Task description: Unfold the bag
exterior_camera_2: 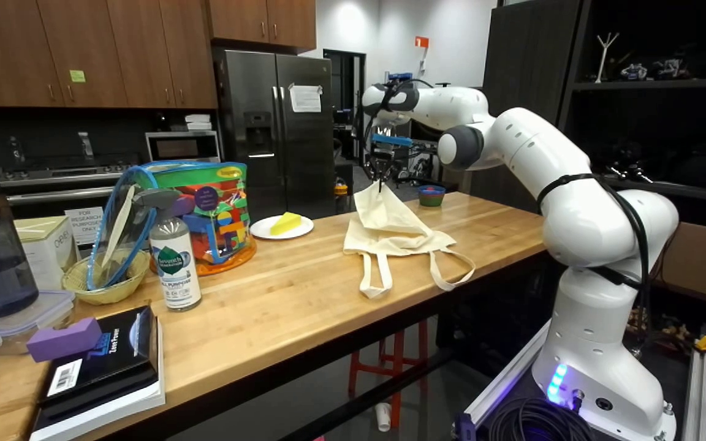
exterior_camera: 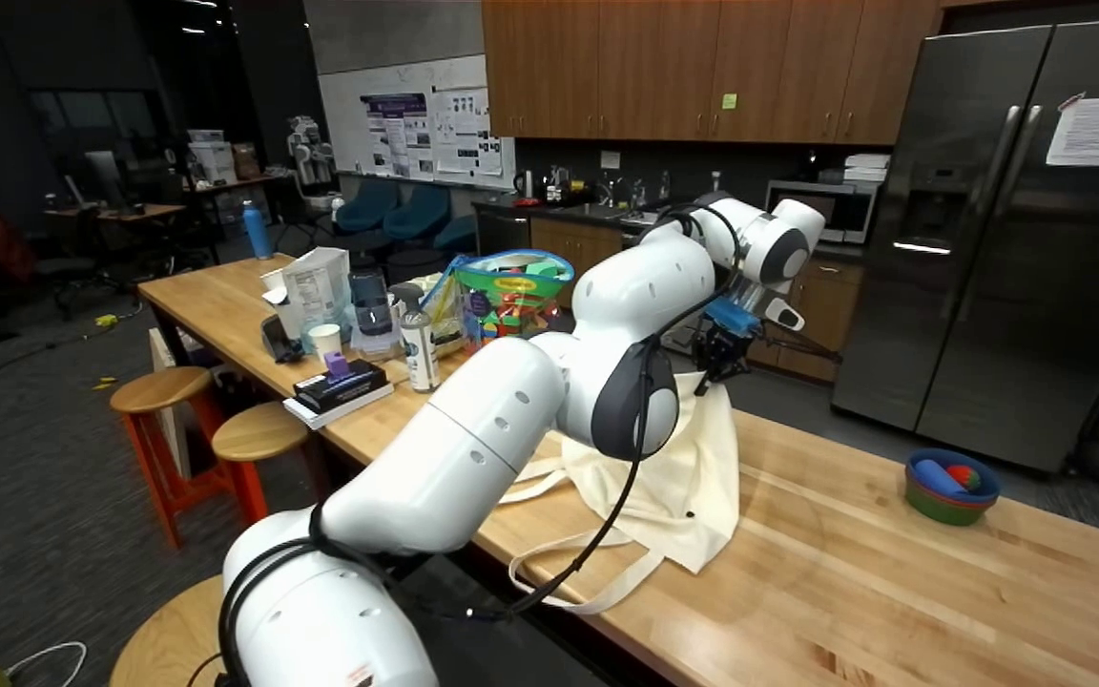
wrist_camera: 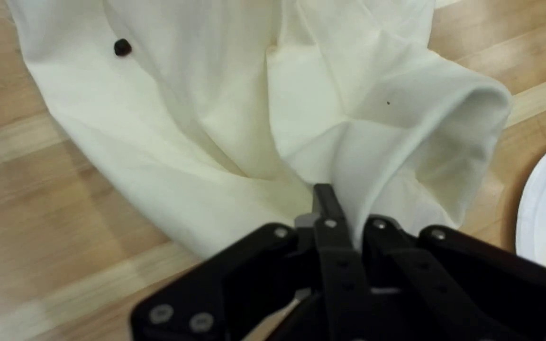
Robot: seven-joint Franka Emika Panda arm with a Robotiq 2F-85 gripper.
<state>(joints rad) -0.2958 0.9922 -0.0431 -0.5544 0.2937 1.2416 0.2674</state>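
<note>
The cream cloth bag [exterior_camera: 702, 468] lies creased on the wooden table, with its loop straps at the edge nearest the robot base. In an exterior view the bag [exterior_camera_2: 393, 223] rises to a peak under my gripper [exterior_camera_2: 380, 182], and both straps trail to the table edge. My gripper [exterior_camera: 705, 384] points down at the bag's far part. In the wrist view the gripper [wrist_camera: 346, 213] is shut on a fold of the bag [wrist_camera: 159, 142]. The fold runs up between the fingers, and cloth hides one fingertip. A small dark spot shows on the cloth.
A white plate [exterior_camera_2: 258, 229] with a yellow wedge [exterior_camera_2: 287, 222] stands beside the bag. Nested bowls [exterior_camera: 952, 487] stand towards one table end. A spray bottle [exterior_camera_2: 175, 263], a colourful packet bag [exterior_camera_2: 218, 214] and a black box [exterior_camera_2: 98, 355] stand towards the other end.
</note>
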